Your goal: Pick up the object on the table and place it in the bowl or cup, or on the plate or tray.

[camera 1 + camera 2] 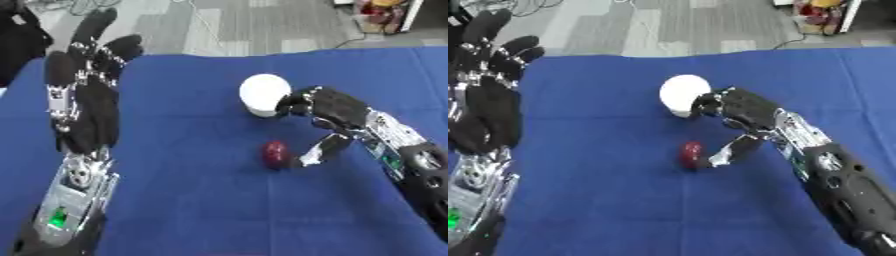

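A small dark red rounded object (275, 154) lies on the blue table (201, 210), just in front of a white cup (263, 94) that stands upright. My right hand (337, 111) reaches in from the right, between the two. Its fingers bend toward the cup's right side and its thumb (319, 150) points down, with the tip right beside the red object. Nothing is held in it. My left hand (87, 107) is raised at the left edge of the table, open with its fingers spread upward, well apart from both things.
The blue cloth covers the whole table, with bare cloth in front of and left of the red object. Beyond the far edge there is grey floor with cables, and a cluttered shelf (385, 12) at the top right.
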Robot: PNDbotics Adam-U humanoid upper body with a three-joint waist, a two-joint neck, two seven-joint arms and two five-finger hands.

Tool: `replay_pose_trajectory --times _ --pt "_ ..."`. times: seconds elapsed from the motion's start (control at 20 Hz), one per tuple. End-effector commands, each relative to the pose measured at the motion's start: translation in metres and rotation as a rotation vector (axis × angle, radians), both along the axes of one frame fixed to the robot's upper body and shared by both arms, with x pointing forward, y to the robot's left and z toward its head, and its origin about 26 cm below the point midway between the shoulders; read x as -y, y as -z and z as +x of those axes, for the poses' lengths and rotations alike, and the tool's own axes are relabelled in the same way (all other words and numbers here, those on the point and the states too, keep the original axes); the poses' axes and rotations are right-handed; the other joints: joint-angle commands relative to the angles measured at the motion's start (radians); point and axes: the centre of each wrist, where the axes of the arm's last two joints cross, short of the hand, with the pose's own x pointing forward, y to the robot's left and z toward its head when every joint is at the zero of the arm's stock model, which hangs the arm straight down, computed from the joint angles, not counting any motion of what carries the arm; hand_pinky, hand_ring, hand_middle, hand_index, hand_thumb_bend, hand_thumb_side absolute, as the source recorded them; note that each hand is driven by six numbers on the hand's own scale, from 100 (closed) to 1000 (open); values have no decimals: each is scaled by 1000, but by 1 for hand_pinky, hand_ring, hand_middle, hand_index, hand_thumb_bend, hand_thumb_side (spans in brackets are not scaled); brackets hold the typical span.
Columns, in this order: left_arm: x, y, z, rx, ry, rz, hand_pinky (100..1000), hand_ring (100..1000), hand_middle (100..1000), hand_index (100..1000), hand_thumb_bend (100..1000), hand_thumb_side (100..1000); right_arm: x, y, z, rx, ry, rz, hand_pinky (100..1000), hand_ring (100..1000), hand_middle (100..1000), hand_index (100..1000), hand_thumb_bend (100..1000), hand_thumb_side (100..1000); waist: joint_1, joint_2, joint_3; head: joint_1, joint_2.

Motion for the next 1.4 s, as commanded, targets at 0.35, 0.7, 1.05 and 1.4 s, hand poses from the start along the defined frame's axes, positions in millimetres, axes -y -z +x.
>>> replay_pose_trajectory --times 0.35,0.7,1.05,1.4 --pt "-1 -6 -1 22 4 13 748 754 875 929 279 972 -11 -12 -5 4 -44 33 439 575 661 719 696 1000 -1 -18 0 13 -15" --pt "-1 -6 -1 22 5 14 748 755 875 929 278 971 -21 -12 -9 -26 -69 26 408 558 657 718 700 1000 -1 -21 -1 11 -16" --pt "-1 -6 -1 20 5 13 748 755 875 928 279 971 -24 -6 -10 -100 -84 -13 405 554 652 716 721 995 -2 -22 1 10 -16" --pt "-1 -6 -1 21 5 12 748 755 875 928 279 972 -26 -3 -10 -157 -90 -36 389 516 643 710 726 977 -3 -19 3 9 -16"
